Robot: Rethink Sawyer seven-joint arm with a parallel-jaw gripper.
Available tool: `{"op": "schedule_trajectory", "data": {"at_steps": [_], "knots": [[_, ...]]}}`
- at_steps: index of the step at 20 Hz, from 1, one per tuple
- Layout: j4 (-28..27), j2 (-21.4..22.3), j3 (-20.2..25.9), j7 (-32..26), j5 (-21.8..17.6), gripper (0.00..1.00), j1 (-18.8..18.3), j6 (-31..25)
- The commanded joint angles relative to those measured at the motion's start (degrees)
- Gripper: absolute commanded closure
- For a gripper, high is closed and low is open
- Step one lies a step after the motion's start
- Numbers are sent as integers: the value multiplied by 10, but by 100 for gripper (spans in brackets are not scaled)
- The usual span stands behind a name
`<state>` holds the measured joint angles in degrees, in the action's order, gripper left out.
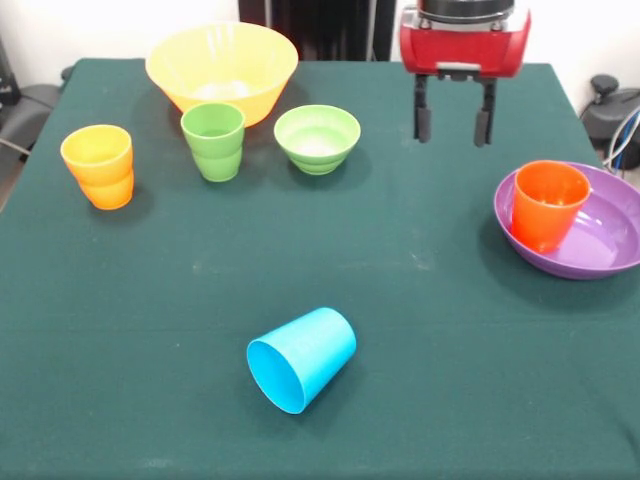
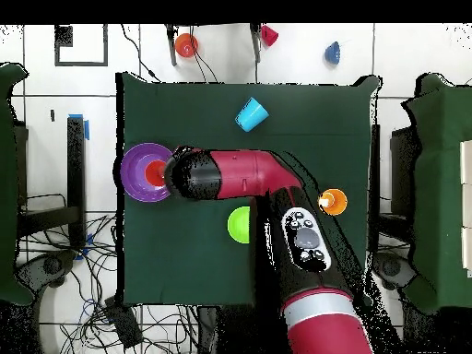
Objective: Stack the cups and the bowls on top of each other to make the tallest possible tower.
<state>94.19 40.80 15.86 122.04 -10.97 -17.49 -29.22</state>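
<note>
Tower: only start is the orange cup [image 1: 548, 203] standing upright inside the purple bowl [image 1: 600, 252], right side of table, leaning toward the bowl's left wall
Other cups: light blue cup [image 1: 302, 358] on its side, near centre, mouth toward the camera; green cup [image 1: 214, 141] and yellow-orange cup [image 1: 99, 165] upright, far left
Other bowls: yellow bowl [image 1: 222, 68] at far edge, light green bowl [image 1: 317, 138] just right of the green cup
Gripper [image 1: 455, 125]: fingers apart, holding nothing, hanging above the cloth just left of the purple bowl
Risk 1: orange cup sits on the bowl's slope; a nudge from a finger would likely tip it
Risk 2: blue cup can roll if pinched off-centre; judged likely to skid on the green cloth [image 1: 420, 330]
Risk 3: smooth tapered walls may slip from a loose pinch
Writing: none legible on cups, bowls or arm [image 2: 241, 174]; off-table cups [image 2: 186, 44] unmarked
</note>
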Motion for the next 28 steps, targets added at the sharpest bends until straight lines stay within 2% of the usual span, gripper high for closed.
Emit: {"op": "schedule_trajectory", "data": {"at_steps": [1,5,9,11,17,23,28], "knots": [[45,-14,77,-72,-24,0,-10,-22],[18,-32,44,-39,-48,0,20,-4],[-30,-61,3,-28,-80,0,61,-14],[-46,-85,10,-40,-85,0,61,-6],[-75,-117,-13,2,-90,0,96,29],[-86,-175,18,-8,-88,0,72,101],[-80,-179,33,-18,-74,0,58,101]]}}
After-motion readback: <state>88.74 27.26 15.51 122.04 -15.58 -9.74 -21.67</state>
